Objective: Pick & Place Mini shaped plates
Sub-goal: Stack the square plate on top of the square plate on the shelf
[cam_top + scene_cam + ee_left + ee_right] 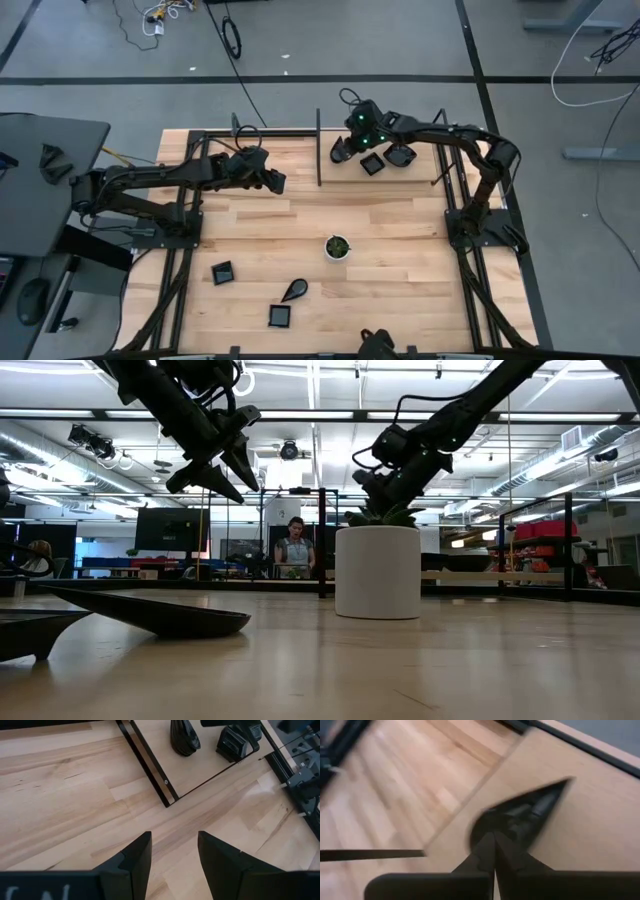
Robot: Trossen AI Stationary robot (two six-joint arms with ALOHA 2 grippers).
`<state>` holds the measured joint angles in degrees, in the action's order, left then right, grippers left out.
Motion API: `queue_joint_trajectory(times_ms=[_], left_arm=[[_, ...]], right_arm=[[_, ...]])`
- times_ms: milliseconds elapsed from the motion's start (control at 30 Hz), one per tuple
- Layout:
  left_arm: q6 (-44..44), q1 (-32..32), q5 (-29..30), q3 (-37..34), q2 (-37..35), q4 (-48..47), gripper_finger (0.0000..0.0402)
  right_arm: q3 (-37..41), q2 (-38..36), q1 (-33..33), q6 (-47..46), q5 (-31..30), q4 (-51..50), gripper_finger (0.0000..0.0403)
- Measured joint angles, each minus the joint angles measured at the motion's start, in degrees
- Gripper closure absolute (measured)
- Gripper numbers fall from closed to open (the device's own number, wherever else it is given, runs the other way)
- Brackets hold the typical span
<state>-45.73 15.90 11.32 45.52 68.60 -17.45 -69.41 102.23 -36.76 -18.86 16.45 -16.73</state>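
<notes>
Right wrist view shows our right gripper [493, 851] jaws pinching a teardrop plate [520, 817]; we should lower level before releasing.

Bright, even light from ceiling strips [330, 412] falls on my desk [400, 225], leaving only soft shadows. At desk level the arms are dark silhouettes against the glare. My right wrist picture is motion-blurred.
</notes>
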Motion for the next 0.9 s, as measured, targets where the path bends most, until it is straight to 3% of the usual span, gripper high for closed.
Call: queue_joint_trajectory(times_ms=[400,900], left_arm=[[0.04,0.00,-0.01,0.00,0.00,0.00,0.0236],[0.02,0.00,-0.01,0.00,0.00,0.00,0.0236]], right_arm=[[0.02,5.76,1.39,-3.16,0.57,5.14,0.0399],[0.02,3.74,1.71,-1.65,-0.60,2.13,0.0399]])
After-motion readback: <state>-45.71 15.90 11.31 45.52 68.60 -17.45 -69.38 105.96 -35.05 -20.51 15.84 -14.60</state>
